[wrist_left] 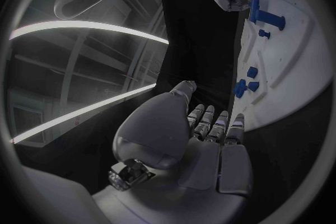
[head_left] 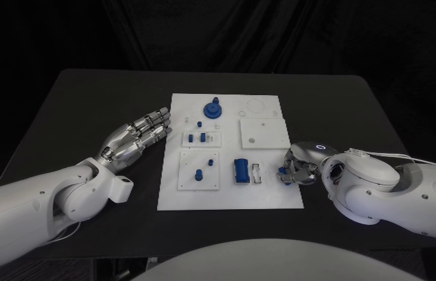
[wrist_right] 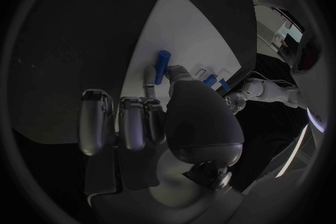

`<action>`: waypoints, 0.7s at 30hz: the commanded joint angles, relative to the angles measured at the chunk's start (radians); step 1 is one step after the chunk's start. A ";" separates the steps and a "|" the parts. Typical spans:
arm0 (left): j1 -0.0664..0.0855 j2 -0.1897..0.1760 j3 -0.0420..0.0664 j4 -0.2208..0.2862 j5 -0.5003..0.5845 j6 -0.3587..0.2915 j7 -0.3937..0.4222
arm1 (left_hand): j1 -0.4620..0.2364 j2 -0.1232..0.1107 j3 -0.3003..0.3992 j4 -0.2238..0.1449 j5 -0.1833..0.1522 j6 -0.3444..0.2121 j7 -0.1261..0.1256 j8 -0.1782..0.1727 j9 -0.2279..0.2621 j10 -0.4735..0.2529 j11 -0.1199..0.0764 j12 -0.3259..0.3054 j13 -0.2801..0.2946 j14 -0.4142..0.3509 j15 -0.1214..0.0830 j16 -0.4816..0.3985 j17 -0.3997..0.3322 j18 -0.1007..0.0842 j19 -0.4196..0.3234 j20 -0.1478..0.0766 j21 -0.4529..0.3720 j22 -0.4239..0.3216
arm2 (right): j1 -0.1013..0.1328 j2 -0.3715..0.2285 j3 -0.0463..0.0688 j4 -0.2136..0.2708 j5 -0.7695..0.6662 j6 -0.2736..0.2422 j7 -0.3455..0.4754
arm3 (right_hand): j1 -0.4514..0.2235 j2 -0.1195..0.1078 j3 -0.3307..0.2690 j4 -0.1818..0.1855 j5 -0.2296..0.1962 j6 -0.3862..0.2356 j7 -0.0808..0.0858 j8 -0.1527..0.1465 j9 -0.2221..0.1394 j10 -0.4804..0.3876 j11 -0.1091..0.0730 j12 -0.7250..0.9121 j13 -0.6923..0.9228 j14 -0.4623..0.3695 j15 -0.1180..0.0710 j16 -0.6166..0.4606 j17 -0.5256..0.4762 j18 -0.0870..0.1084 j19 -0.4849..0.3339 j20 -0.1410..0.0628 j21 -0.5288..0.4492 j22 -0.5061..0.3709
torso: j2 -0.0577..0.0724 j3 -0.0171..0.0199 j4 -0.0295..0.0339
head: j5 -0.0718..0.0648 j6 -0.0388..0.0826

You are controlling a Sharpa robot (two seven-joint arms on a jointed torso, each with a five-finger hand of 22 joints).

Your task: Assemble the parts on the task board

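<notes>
Now | no legible text | right hand [head_left: 295,171] at task board [head_left: 263,196] edge

We count one white task board [head_left: 227,199] on one black counter [head_left: 91,104]. On the board we count three raised white sub-plates: one square [head_left: 264,133], one small [head_left: 201,139], and one wide [head_left: 199,170]. Blue parts: one large round piece [head_left: 213,109], one large cylinder [head_left: 242,170], and several small pegs, exact number not discernible. We count two hands: left [head_left: 138,136], right [head_left: 298,169].
</notes>
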 commanded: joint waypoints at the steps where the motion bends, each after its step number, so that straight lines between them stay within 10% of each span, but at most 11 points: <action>1: -0.002 0.000 0.001 0.002 0.002 0.015 0.009 | -0.004 0.007 0.007 -0.002 0.005 -0.002 -0.003 0.002 0.001 -0.002 0.006 0.003 0.002 0.000 0.007 0.006 0.001 -0.001 -0.003 0.004 -0.004 0.000 | -0.021 0.002 -0.015 -0.017 0.077 0.002 -0.008 | 0.036 0.016 0.043 -0.049 0.018 0.007 -0.006 0.010 -0.191 0.106 -0.002 0.003 0.263 0.086 -0.003 -0.001 0.172 -0.004 0.047 -0.001 0.003 0.217 | 0.000 0.0000 0.0003 | 0.003 0.000; 21: -0.005 0.003 0.001 -0.001 0.002 0.019 0.008 | -0.004 0.007 0.009 -0.001 0.005 -0.002 -0.003 0.002 0.001 -0.002 0.009 0.004 0.002 0.000 0.007 0.007 0.001 -0.001 -0.003 0.004 -0.004 0.000 | -0.018 -0.012 -0.009 0.035 0.583 -0.266 0.215 | -0.015 0.010 0.058 -0.038 0.049 0.014 -0.012 0.031 -0.172 0.106 -0.010 0.003 0.263 0.089 -0.005 0.005 0.183 -0.006 0.052 -0.003 0.015 0.221 | 0.001 0.0015 0.0002 | 0.009 0.000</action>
